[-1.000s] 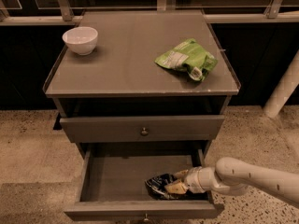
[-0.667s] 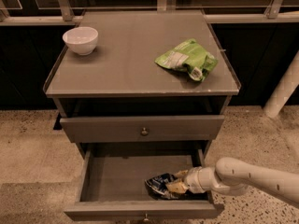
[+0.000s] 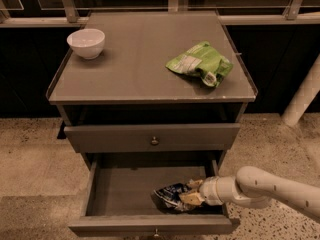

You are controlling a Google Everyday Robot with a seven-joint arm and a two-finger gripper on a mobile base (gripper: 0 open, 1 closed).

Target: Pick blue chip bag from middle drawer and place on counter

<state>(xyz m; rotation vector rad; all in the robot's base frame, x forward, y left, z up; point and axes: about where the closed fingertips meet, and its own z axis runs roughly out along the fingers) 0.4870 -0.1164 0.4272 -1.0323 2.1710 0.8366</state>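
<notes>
In the camera view almost nothing has changed since a second ago: the white robot hand (image 3: 192,196) stays inside the open grey middle drawer (image 3: 125,191), touching the right end of the small crumpled dark-blue chip bag (image 3: 170,196), and it has just clenched, but the lift to the flat grey counter (image 3: 135,69) is not yet begun.

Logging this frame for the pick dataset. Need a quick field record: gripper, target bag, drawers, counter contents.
gripper: reaching in from the right, inside the middle drawer, right up against the blue chip bag
blue chip bag: crumpled, on the drawer floor, front right
middle drawer: pulled open
upper drawer: shut
counter: green bag on the right, white bowl back left
task stage: bag not yet on the counter
</notes>
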